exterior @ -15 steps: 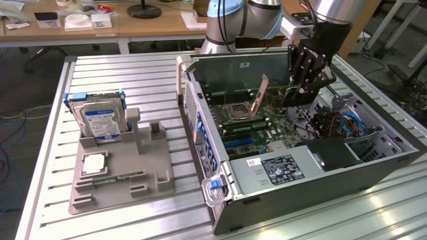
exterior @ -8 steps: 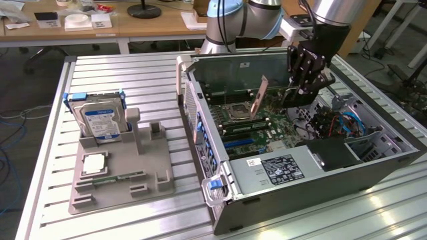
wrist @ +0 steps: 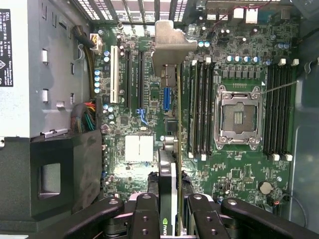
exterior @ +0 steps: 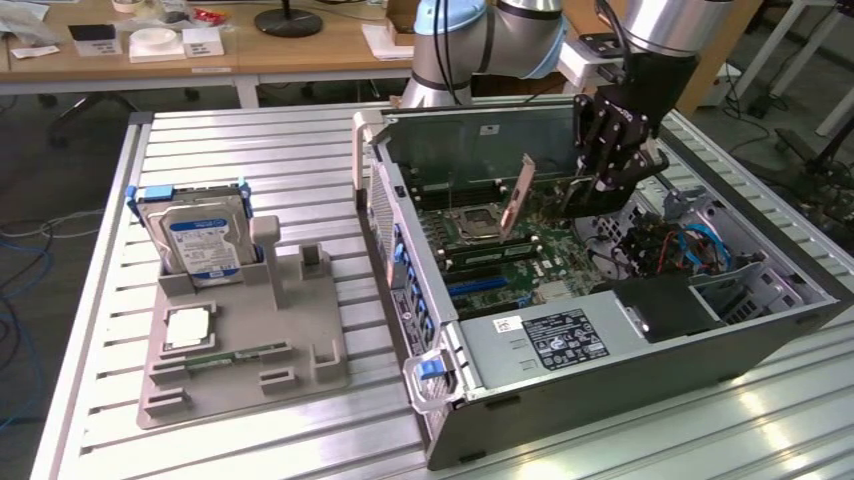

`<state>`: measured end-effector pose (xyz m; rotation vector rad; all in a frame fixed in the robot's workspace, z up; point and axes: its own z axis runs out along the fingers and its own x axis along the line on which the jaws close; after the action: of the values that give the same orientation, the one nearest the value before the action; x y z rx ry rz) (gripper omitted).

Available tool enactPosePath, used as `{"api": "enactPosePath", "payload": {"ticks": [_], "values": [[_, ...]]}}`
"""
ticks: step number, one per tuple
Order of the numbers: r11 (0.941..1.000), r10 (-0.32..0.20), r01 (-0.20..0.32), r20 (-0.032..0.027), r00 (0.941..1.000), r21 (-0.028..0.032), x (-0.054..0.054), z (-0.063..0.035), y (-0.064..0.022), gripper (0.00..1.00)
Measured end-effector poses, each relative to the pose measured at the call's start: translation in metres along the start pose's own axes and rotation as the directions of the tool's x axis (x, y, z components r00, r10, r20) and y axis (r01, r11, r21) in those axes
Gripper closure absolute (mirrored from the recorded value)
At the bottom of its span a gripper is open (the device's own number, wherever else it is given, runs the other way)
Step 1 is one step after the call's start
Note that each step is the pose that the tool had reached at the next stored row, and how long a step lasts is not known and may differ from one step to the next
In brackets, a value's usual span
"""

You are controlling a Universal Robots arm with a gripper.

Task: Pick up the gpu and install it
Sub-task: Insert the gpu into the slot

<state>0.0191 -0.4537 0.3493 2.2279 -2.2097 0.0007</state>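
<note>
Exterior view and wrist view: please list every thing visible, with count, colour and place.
computer case: one, grey-black, open, on the table
motherboard: one, green, inside the case
gpu: one, black with silver bracket, on edge over the motherboard
holder: one, grey, on the table, exterior view's left
hard drive: one, blue-white label, upright in the holder
memory stick: one, green, lying on the holder
table: one, silver, slatted, under everything
arm: one, grey and blue, over the case
tool: one, black, shut on the gpu
</note>
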Motion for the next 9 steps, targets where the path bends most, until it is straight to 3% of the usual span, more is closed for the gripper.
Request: {"api": "enactPosePath", "payload": {"ticks": [9], "values": [[1.0,0.0,0.0,-0.0002,1.0,-0.0001,0.0,0.0047,0.0,0.73]]}}
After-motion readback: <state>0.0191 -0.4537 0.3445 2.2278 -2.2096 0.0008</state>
